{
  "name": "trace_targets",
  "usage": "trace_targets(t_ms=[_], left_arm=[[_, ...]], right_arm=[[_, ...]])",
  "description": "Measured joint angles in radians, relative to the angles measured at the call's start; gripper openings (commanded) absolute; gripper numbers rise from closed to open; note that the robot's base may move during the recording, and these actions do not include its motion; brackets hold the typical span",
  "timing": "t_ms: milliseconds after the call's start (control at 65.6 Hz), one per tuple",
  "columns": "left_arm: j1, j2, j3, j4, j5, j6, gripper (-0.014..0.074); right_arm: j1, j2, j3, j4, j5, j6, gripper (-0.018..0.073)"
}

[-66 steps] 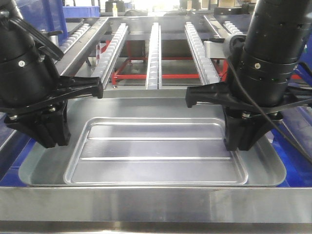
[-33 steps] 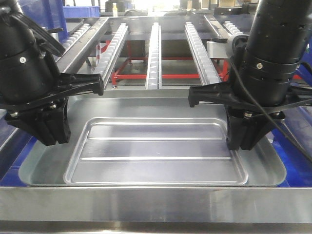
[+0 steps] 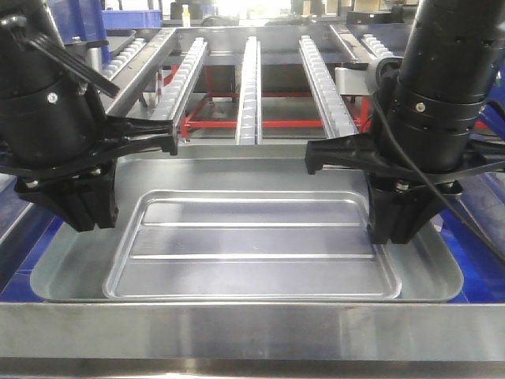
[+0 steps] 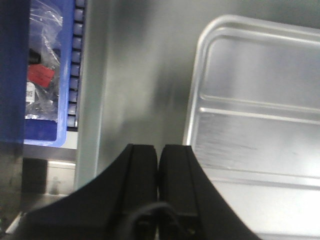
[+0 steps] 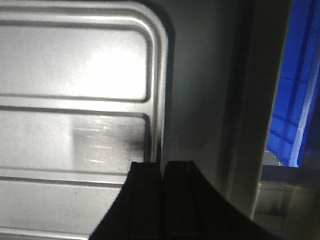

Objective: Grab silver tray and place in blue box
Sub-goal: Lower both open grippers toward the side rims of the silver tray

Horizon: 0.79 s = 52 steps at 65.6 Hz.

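The silver tray (image 3: 252, 245) lies flat inside a wider shallow metal pan (image 3: 237, 175); its two long ribs show. My left gripper (image 3: 83, 225) is shut with nothing in it and hangs over the pan floor just left of the tray. In the left wrist view this gripper (image 4: 159, 147) has the tray (image 4: 260, 100) to its right. My right gripper (image 3: 388, 237) is shut. In the right wrist view its tips (image 5: 161, 164) line up with the tray's (image 5: 75, 75) right rim; contact cannot be told. Of the blue box, only a ribbed blue wall (image 5: 292, 90) shows at the right.
Roller conveyor rails (image 3: 248, 87) run away behind the pan over a red frame (image 3: 221, 122). A steel ledge (image 3: 252, 332) crosses the front. Left of the pan wall is a blue bin (image 4: 47, 75) holding bagged parts. Blue plastic (image 3: 477, 237) flanks the pan.
My left gripper has shifted right, closer to the tray's left rim. The right gripper has barely moved. The tray has not moved.
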<state>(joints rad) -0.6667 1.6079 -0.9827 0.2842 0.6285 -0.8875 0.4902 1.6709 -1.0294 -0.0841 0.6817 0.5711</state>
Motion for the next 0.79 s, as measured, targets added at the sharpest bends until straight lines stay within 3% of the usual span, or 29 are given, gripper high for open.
trace_targets(t_ms=[351, 793], left_arm=[[-0.049, 0.058, -0.067, -0.007, 0.020, -0.007, -0.0006], [-0.050, 0.059, -0.081, -0.007, 0.062, 0.004, -0.0006]], right_arm=[[0.000, 0.000, 0.000, 0.000, 0.024, 0.002, 0.0058], [0.000, 0.000, 0.000, 0.000, 0.018, 0.002, 0.0058]])
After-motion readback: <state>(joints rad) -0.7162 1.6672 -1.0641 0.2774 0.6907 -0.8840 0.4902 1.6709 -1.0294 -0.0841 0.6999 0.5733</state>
